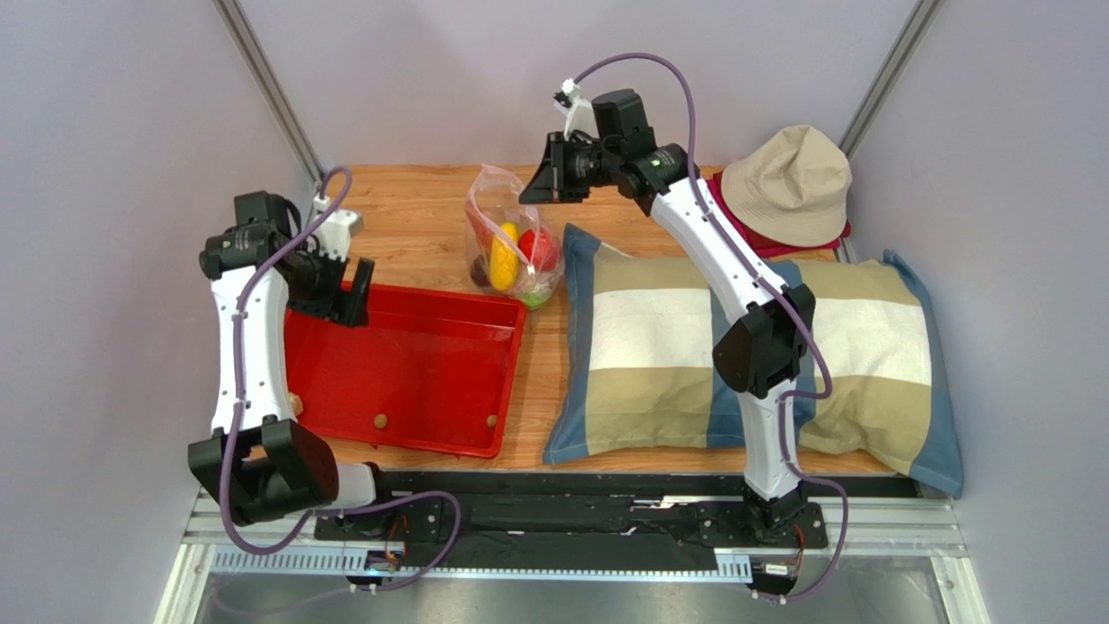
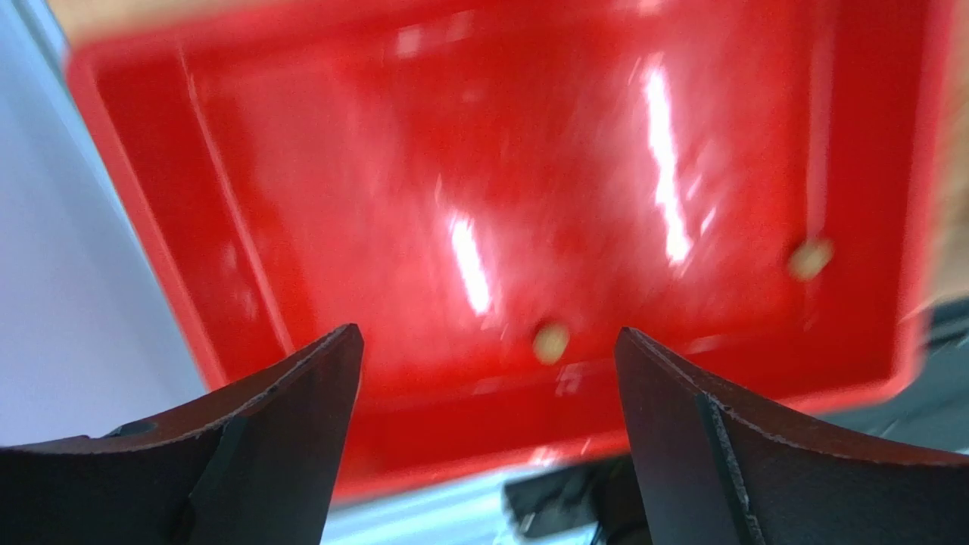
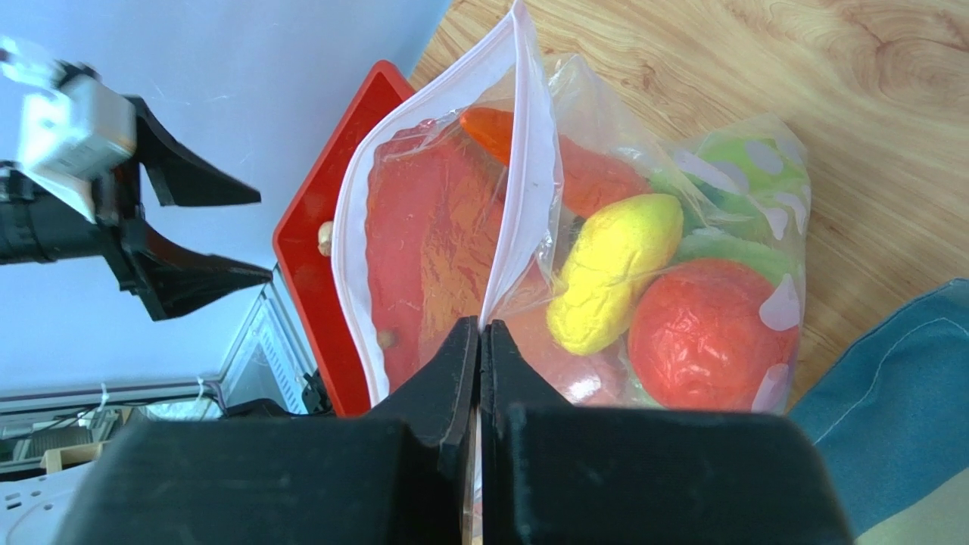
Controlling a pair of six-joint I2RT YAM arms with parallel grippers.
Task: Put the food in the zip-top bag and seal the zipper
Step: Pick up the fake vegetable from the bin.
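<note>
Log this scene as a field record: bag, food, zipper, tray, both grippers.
bag: clear, held up near the tray
food: inside bag; yellow piece and red-orange fruit visible
zipper: looks unsealed, edges apart
right gripper: shut on bag's top edge
left gripper: open, empty, over tray
tray: red; only small tan spots inside

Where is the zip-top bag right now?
The zip-top bag stands far-centre in the top view, between the red tray and the pillow, its mouth pinched by the right gripper.

The red tray (image 2: 341, 170) is blurred, its tan specks (image 2: 552, 341) perhaps holes. The right gripper (image 3: 479, 332) hides part of the zip-top bag (image 3: 432, 227).
</note>
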